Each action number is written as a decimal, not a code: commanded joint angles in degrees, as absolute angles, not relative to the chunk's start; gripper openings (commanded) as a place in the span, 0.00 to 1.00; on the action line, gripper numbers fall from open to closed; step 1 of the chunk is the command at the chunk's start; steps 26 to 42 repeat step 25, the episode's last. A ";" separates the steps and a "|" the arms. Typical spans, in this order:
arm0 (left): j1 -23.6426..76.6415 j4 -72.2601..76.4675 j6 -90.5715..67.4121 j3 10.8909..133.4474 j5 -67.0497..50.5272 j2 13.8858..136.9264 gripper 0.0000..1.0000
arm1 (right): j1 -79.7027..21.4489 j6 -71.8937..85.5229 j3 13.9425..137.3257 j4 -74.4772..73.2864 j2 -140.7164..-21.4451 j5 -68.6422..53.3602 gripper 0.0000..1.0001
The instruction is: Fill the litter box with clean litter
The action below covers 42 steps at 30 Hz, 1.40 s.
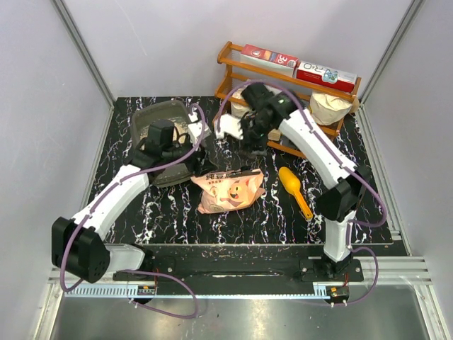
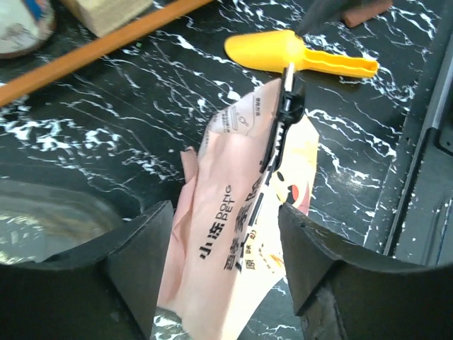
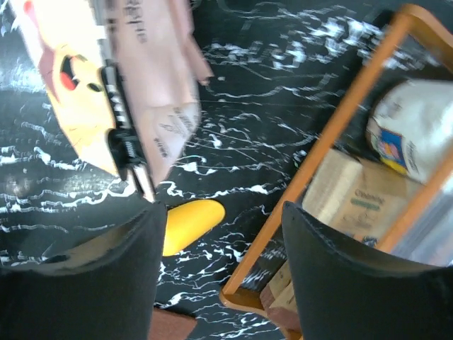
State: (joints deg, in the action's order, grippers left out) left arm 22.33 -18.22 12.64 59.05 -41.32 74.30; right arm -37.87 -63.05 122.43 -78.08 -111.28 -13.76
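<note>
The pink-orange bag (image 1: 230,190) with the pig face lies flat on the black marbled table, a black clip (image 2: 287,106) across it. The dark grey litter box (image 1: 157,113) sits at the back left, partly behind my left arm; its rim shows in the left wrist view (image 2: 49,219). Pale litter shows in the litter box. My left gripper (image 1: 192,152) is open above the bag's end (image 2: 225,212), its fingers (image 2: 141,248) standing apart on either side of the bag. My right gripper (image 1: 249,145) hangs open over bare table (image 3: 223,212), beside the bag (image 3: 141,64).
A yellow-orange scoop (image 1: 296,190) lies to the right of the bag. A wooden rack (image 1: 283,78) holding boxes and a white bag stands at the back right, close to my right gripper; its rail (image 3: 340,142) shows in the right wrist view.
</note>
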 commanded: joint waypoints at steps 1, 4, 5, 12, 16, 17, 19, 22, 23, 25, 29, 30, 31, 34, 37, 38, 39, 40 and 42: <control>21.27 -21.97 14.85 64.24 -33.34 70.14 0.71 | -32.10 -53.38 130.42 -87.29 -110.56 -17.58 0.80; 21.27 -23.55 16.61 65.74 -27.71 69.17 0.99 | -28.84 -38.45 129.64 -75.44 -111.18 -16.70 1.00; 21.27 -23.47 16.87 65.92 -26.21 69.17 0.99 | -28.31 -28.92 127.46 -68.10 -110.66 -15.66 1.00; 21.27 -17.85 10.12 63.02 -9.59 68.73 0.99 | -28.30 -3.08 120.94 -54.94 -110.57 -1.15 1.00; 20.05 -16.09 7.04 62.14 -8.35 68.91 0.99 | -28.39 -1.85 119.62 -54.05 -110.48 -0.26 1.00; 19.78 -15.65 6.16 62.05 -8.52 68.99 0.99 | -28.39 -0.98 119.27 -53.97 -110.57 -0.26 1.00; 18.81 -15.12 4.31 61.96 -8.79 69.26 0.99 | -28.39 -0.35 118.83 -53.53 -110.83 1.14 1.00; 17.50 -14.42 2.20 62.23 -9.22 69.43 0.99 | -28.39 -0.53 119.18 -53.26 -111.27 1.41 1.00; 17.06 -14.24 1.85 62.57 -9.40 69.61 0.99 | -28.39 -0.53 119.79 -52.91 -111.62 1.84 1.00; 15.66 -13.71 1.06 63.54 -9.14 69.79 0.99 | -28.39 -0.44 122.94 -52.91 -112.23 3.33 1.00; 15.66 -13.71 1.06 63.54 -9.14 69.79 0.99 | -28.39 -0.44 122.94 -52.91 -112.23 3.33 1.00; 15.66 -13.71 1.06 63.54 -9.14 69.79 0.99 | -28.39 -0.44 122.94 -52.91 -112.23 3.33 1.00; 15.66 -13.71 1.06 63.54 -9.14 69.79 0.99 | -28.39 -0.44 122.94 -52.91 -112.23 3.33 1.00; 15.66 -13.71 1.06 63.54 -9.14 69.79 0.99 | -28.39 -0.44 122.94 -52.91 -112.23 3.33 1.00; 15.66 -13.71 1.06 63.54 -9.14 69.79 0.99 | -28.39 -0.44 122.94 -52.91 -112.23 3.33 1.00; 15.66 -13.71 1.06 63.54 -9.14 69.79 0.99 | -28.39 -0.44 122.94 -52.91 -112.23 3.33 1.00; 15.66 -13.71 1.06 63.54 -9.14 69.79 0.99 | -28.39 -0.44 122.94 -52.91 -112.23 3.33 1.00; 15.66 -13.71 1.06 63.54 -9.14 69.79 0.99 | -28.39 -0.44 122.94 -52.91 -112.23 3.33 1.00; 15.66 -13.71 1.06 63.54 -9.14 69.79 0.99 | -28.39 -0.44 122.94 -52.91 -112.23 3.33 1.00</control>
